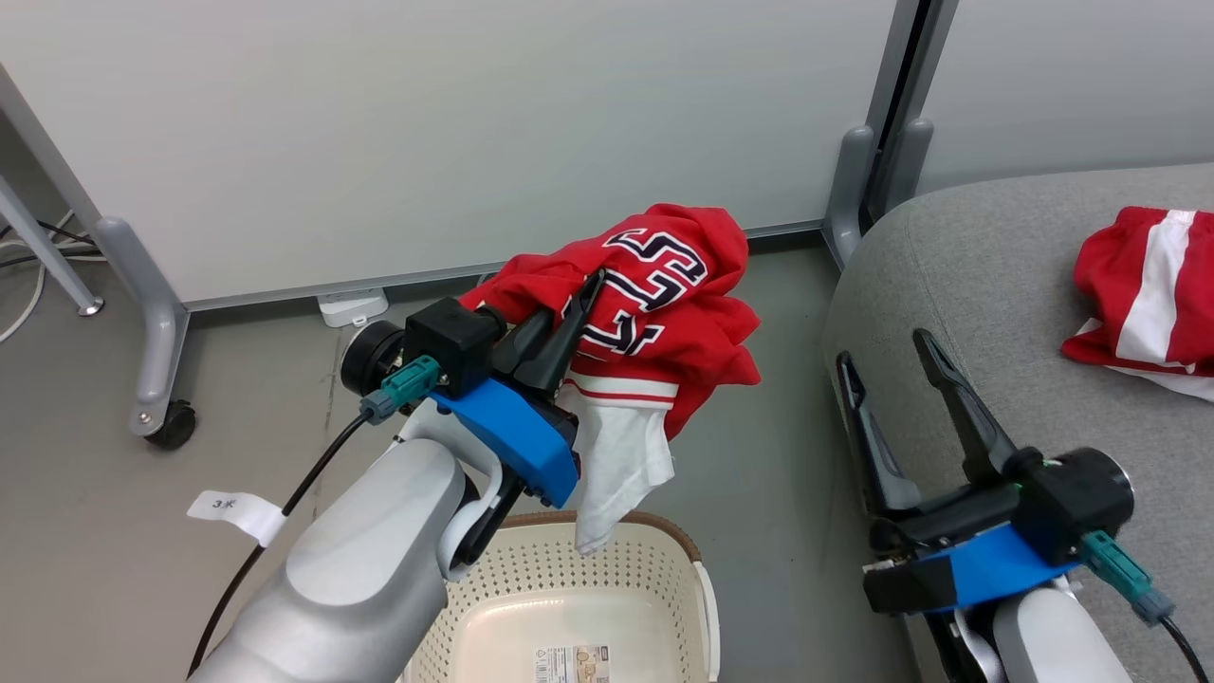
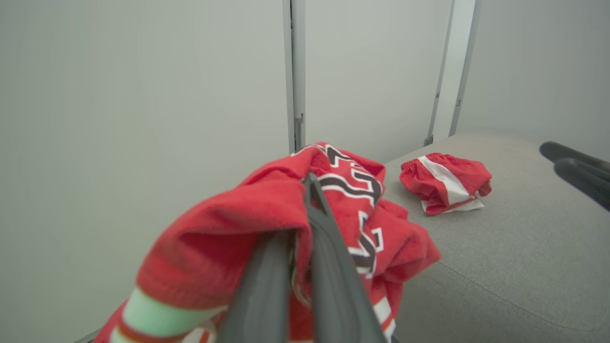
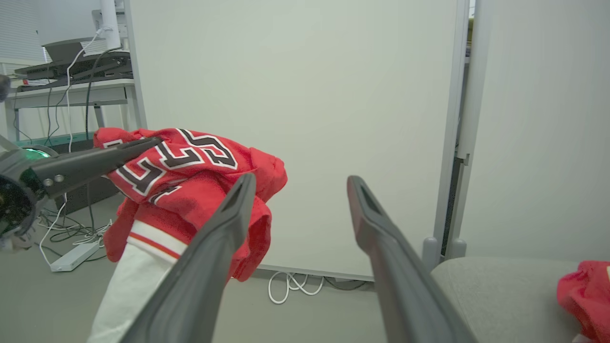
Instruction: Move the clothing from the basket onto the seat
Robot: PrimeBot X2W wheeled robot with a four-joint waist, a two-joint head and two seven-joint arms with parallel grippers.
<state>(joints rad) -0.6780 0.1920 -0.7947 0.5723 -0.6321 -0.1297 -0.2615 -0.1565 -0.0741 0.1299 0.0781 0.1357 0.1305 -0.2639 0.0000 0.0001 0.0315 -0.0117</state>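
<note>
- Pale, smooth partition panels (image 1: 474, 123) on grey metal legs close off the back of the room, above a dull grey floor (image 1: 266, 379). One leg ends in a black caster (image 1: 173, 424).
- Left pincer (image 1: 588, 289): its two long dark fingers are pressed together on a fold of the red jersey (image 1: 664, 285), holding it up in the air just past the basket.
- The jersey is soft and bunched, with dark white-edged numbers on top. A striped red-and-white band and a limp white flap hang down toward the basket.
- The cream plastic basket (image 1: 531, 569) stands on the floor under the left arm. It has perforated walls, rounded corners, a brown woven-look rim band and a paper label on its smooth bottom.
- On the right is the light-grey sofa (image 1: 986, 285), coarse-woven with a rounded edge — red shorts (image 1: 1148, 285) with a white panel lie crumpled on its cushion.
- Right pincer (image 1: 882, 349) hangs beside the sofa's edge — fingers spread wide, gripping nothing.
</note>
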